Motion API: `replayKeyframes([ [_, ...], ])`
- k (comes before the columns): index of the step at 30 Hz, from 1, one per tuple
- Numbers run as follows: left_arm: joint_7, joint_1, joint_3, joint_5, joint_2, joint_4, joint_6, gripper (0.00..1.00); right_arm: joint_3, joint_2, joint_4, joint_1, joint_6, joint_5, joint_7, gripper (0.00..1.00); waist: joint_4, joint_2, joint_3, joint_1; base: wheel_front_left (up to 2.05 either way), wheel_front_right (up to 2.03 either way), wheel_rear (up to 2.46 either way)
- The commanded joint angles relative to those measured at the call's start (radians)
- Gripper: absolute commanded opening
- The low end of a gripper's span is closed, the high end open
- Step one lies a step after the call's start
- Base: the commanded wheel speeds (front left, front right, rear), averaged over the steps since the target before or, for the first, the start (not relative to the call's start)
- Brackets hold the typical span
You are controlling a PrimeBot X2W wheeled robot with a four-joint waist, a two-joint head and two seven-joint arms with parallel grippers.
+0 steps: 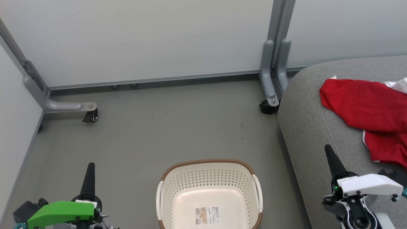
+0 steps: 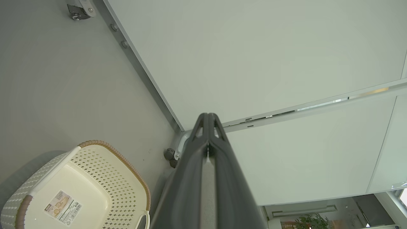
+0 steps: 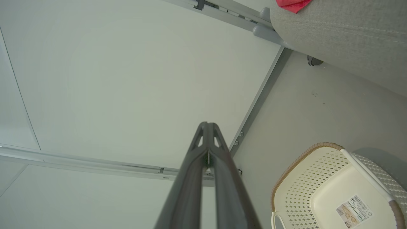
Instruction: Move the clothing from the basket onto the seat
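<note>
A: Where do we find the clothing (image 1: 365, 108)?

B: We see it lying on the seat (image 1: 308, 127), at the right of the head view and running off that edge. It is bright red, soft and crumpled, with a white panel (image 1: 397, 84) at its far corner and a thin white stripe (image 1: 365, 140) along the edge of the nearer piece.

A: And the basket (image 1: 206, 161)?

B: It stands on the grey floor (image 1: 159, 133), just left of the seat. We can see its cream perforated walls, its brown rim, and the paper label (image 1: 207, 214) on its bare bottom.

A: How do we read the hands?

B: The left gripper (image 1: 91, 167) is low at the left of the basket, the right gripper (image 1: 328, 151) above the seat's front part, near the red fabric but apart from it. Each wrist view shows its own two fingers pressed together at the tips, pinching nothing.

A: What else is around?

B: We see pale partition panels (image 1: 143, 38) behind. Their grey feet carry casters (image 1: 90, 117), and one foot (image 1: 270, 82) stands close against the seat's far corner
</note>
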Motion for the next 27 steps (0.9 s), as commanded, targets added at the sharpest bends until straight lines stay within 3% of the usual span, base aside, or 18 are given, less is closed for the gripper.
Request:
replayKeyframes([
  [1, 0.008, -0.028, 0.006, -0.029, 0.007, 0.001, -0.008, 0.00, -0.006, 0.001, -0.002, -0.022, 0.001, 0.027, 0.007, 0.00, 0.000, 0.0000, 0.002, 0.0000, 0.00, 0.00, 0.00],
  [27, 0.064, -0.079, 0.043, -0.219, 0.002, 0.028, -0.035, 0.00, -0.042, 0.010, 0.010, -0.047, 0.000, 0.225, 0.062, 0.00, 0.001, 0.0000, 0.026, 0.0000, 0.00, 0.00, 0.00],
])
